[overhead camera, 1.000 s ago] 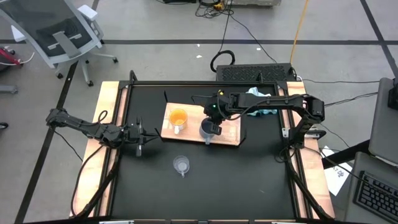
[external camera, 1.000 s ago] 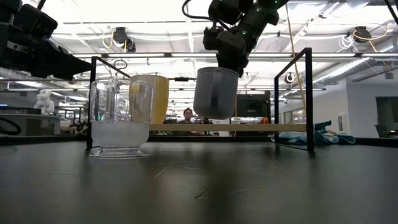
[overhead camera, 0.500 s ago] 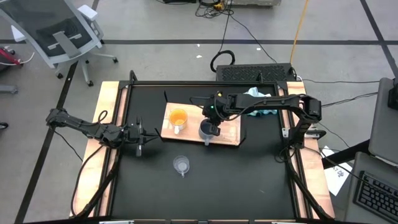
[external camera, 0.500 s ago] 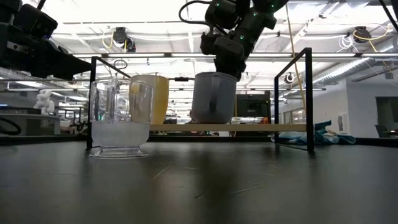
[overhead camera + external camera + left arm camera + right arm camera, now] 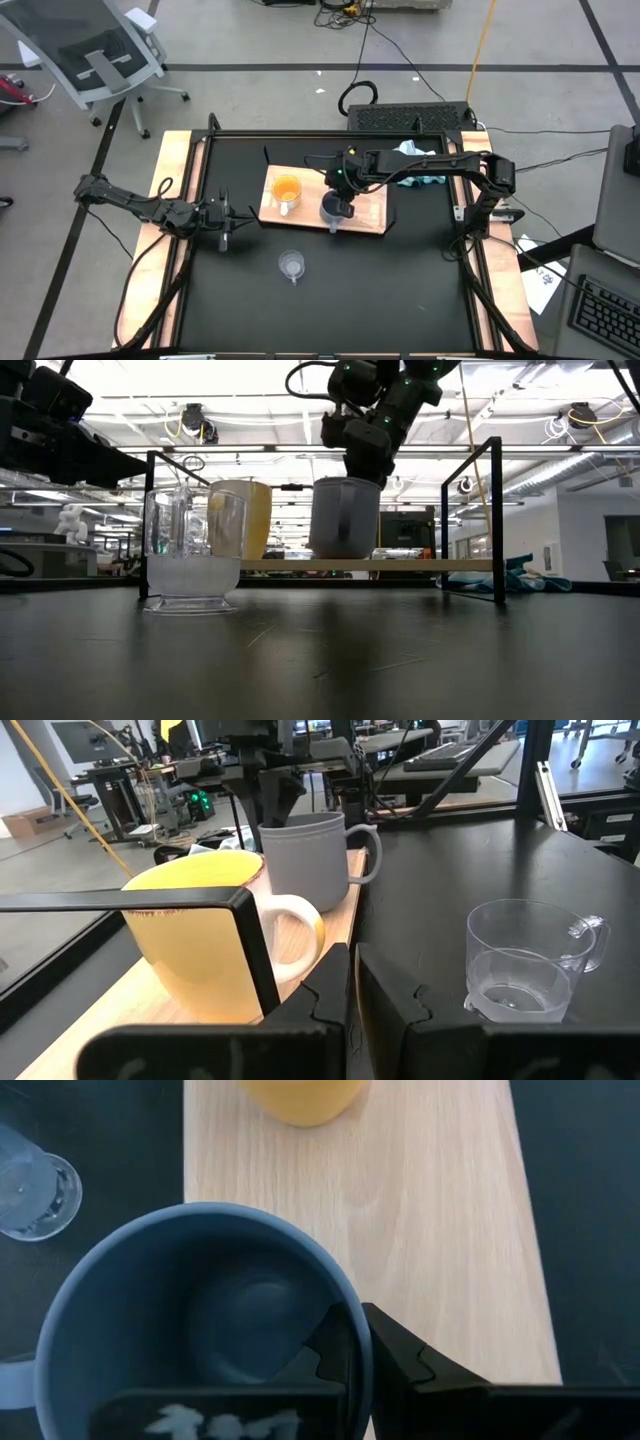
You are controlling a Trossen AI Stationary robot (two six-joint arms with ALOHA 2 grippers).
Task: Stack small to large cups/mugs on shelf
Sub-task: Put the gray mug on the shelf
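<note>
Right now the right gripper pinches the matte blue-grey mug by its rim.

An upright orange mug with white handle and a blue-grey handled mug stand on the light-wood rectangular shelf board; a small clear glass cup sits upright on the worktop, off the board's front edge.

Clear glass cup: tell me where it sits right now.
In the high view the clear glass cup stands on the black table, off the shelf, nearer the front edge than the orange mug.
</note>
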